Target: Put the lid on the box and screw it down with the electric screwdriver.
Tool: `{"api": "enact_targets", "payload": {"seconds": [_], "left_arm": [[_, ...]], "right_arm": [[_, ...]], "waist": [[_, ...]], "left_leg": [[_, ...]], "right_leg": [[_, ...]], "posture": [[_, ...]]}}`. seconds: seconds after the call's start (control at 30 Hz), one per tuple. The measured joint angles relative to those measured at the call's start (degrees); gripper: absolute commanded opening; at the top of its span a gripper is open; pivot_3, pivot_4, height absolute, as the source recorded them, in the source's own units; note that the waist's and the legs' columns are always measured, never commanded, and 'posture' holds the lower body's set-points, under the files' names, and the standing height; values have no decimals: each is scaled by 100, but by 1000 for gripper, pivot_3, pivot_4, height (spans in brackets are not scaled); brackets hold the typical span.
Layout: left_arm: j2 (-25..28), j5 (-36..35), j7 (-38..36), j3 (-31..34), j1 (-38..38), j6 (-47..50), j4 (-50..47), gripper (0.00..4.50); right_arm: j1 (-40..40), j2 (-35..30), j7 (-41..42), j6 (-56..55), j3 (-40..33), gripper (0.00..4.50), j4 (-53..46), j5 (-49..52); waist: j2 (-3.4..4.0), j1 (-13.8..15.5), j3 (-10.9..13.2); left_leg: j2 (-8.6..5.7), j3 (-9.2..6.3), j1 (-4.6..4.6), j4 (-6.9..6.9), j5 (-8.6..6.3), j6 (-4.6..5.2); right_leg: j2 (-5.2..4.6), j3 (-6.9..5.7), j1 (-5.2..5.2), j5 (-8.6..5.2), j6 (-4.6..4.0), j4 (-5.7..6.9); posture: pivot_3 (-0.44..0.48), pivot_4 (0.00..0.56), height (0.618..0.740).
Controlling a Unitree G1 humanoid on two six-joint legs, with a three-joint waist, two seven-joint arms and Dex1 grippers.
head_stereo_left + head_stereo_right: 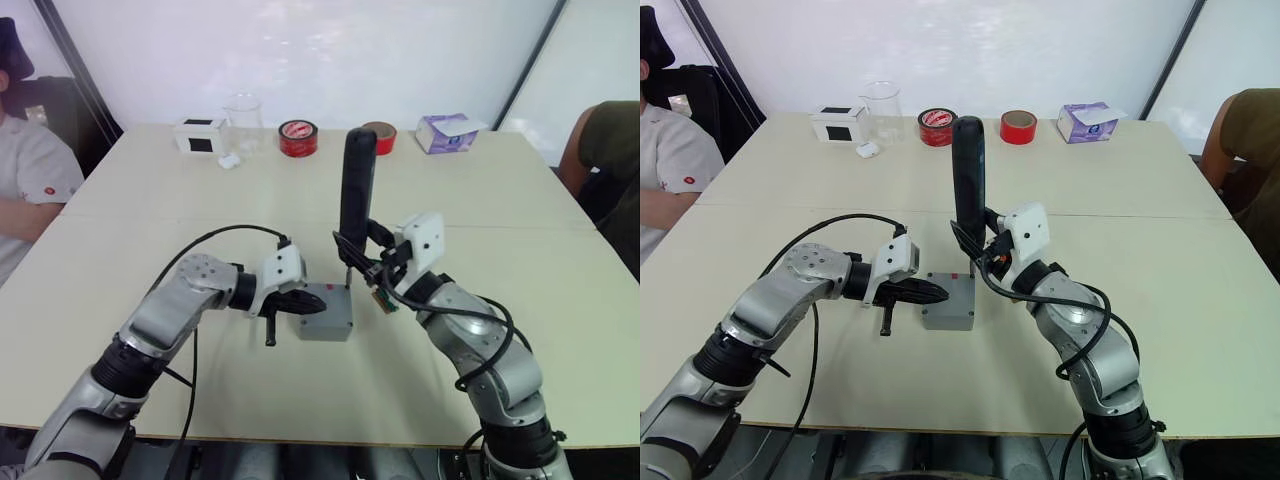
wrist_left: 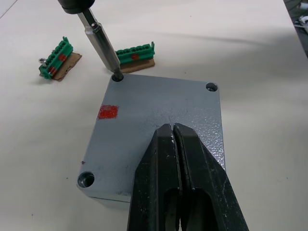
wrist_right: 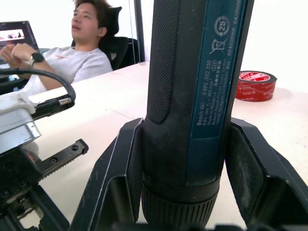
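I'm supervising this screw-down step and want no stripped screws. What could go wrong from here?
The electric screwdriver bit enters the lid's corner hole at a tilt, so it might cam out or cross-thread. The left gripper, shut, only presses on top, so the box could twist or slide.

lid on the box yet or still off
On. The lid covers the box flush, screw holes at its corners; the electric screwdriver has its bit in one hole.
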Motion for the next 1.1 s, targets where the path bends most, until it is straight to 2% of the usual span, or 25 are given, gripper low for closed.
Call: {"api": "enact_targets", "payload": {"seconds": [0.37, 0.63, 1.1], "left_arm": [[4, 26, 15, 0, 21, -17, -21, 0], [-7, 34, 70, -5, 44, -26, -35, 0], [-4, 34, 146, 4, 249, -148, -82, 0]], "right_arm": [[51, 233, 121, -101, -130, 1829, 4, 157], [1, 157, 83, -104, 145, 1829, 34, -231], [221, 331, -112, -111, 147, 1829, -70, -279]], "waist": [[3, -16, 2], [3, -20, 2], [-10, -16, -36]], "left_leg": [[7, 1, -1, -7, 0, 0], [11, 1, -1, -11, -1, 0], [25, -2, 2, -28, -3, -1]], "right_leg": [[1, -1, -8, -3, -3, -1], [2, -1, -10, -5, -7, -4], [-14, -9, -17, -12, -18, -21]], "posture": [[0, 150, 740], [0, 150, 740], [0, 150, 740]]}}
